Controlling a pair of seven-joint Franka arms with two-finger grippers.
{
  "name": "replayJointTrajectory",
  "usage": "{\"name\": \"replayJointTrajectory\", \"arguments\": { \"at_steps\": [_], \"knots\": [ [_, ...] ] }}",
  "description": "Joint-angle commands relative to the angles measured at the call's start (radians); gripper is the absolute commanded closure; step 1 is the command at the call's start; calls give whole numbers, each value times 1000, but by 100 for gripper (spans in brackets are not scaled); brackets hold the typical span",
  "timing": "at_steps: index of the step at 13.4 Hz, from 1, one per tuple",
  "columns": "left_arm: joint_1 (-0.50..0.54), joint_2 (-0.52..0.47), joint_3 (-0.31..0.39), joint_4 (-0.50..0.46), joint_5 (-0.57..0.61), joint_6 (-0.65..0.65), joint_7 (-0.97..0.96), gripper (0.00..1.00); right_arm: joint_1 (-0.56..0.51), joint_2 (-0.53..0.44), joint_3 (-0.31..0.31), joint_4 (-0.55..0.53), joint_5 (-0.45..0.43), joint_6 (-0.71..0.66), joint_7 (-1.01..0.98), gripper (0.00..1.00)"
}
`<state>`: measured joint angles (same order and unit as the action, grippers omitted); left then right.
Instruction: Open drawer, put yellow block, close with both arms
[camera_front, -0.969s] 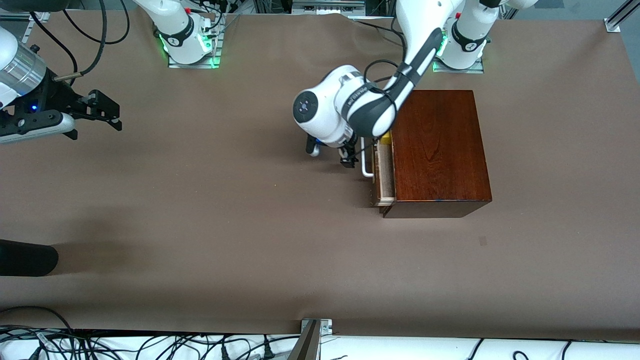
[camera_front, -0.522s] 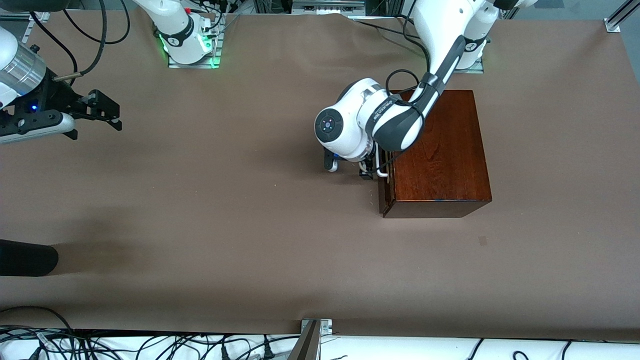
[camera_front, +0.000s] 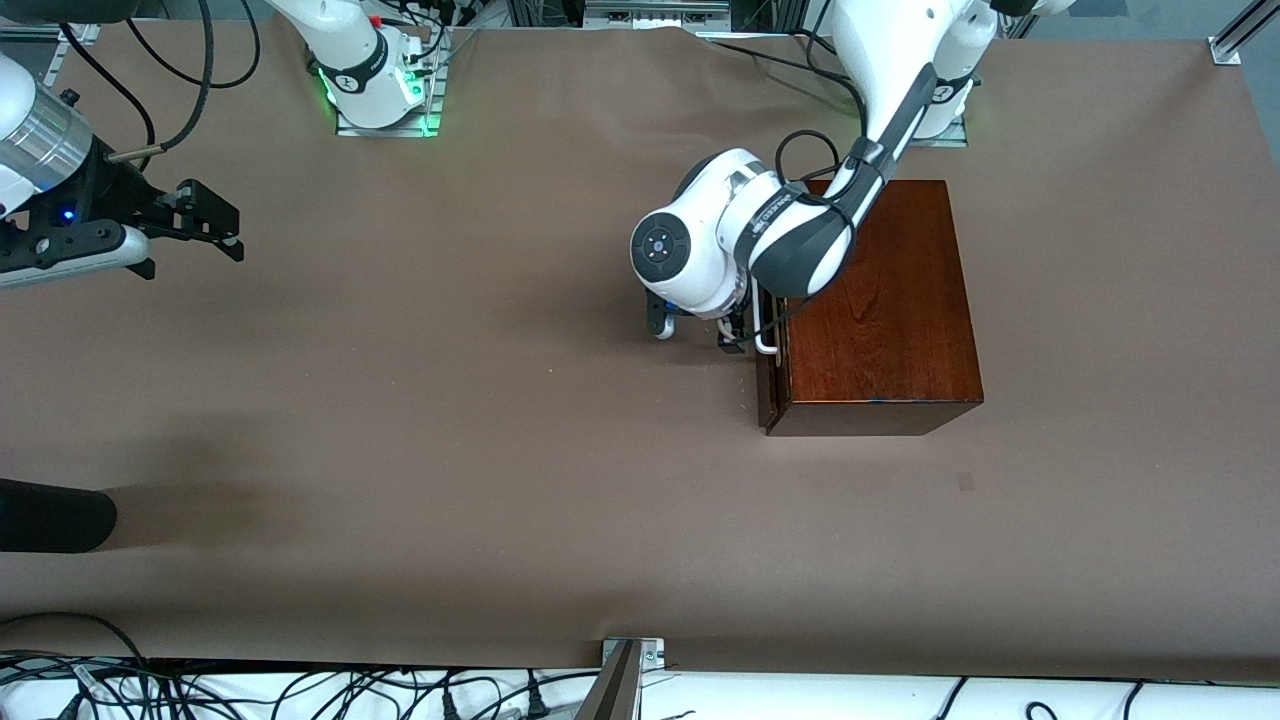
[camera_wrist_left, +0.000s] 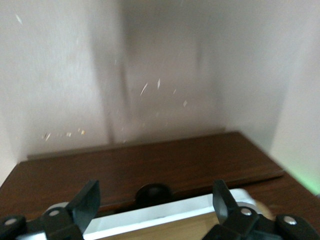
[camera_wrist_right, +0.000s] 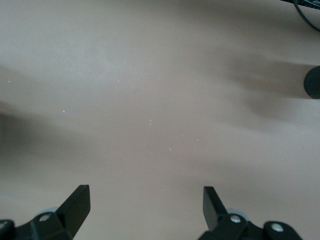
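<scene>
Both end effectors stand apart. Left end effector (camera_wrist_left: 156, 197) is open at the white handle (camera_front: 765, 325) of the pushed-in drawer (camera_front: 768, 380); its wrist view shows this. Right end effector (camera_front: 215, 220) waits over bare worktop (camera_front: 450, 420). Yellow block unseen.

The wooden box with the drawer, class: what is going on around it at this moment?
The left gripper is at the white handle of the drawer, its fingers spread open on the outer side of the handle. The drawer sits pushed flush into the wooden box, and no yellow block shows anywhere. The right gripper waits open above bare table at the right arm's end.
</scene>
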<state>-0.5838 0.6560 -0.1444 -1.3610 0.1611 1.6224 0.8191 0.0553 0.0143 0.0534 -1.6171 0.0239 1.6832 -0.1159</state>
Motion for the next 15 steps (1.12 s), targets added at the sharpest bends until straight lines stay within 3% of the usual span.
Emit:
{"name": "replayJointTrajectory", "arguments": {
  "at_steps": [1,3,5,8,13,15],
  "knots": [
    [63,-93,2,17,-128,-35,-47,0,-5,3,5,17,16,-19,12,0],
    [132,-162,2,17,-185,-45,-98,0,-5,3,3,17,17,-19,13,0],
    [223,-211,0,20,-187,-149,-91,0,-5,3,3,17,16,-19,12,0],
    [343,-228,14,127,-172,-303,-101,0,-5,3,3,17,16,-20,10,0],
    [395,-225,155,241,-91,-351,-124,0,-5,3,2,16,16,-30,13,0],
    [395,-248,215,220,-103,-297,-193,0,-5,3,2,17,17,-31,13,0]
  ]
}}
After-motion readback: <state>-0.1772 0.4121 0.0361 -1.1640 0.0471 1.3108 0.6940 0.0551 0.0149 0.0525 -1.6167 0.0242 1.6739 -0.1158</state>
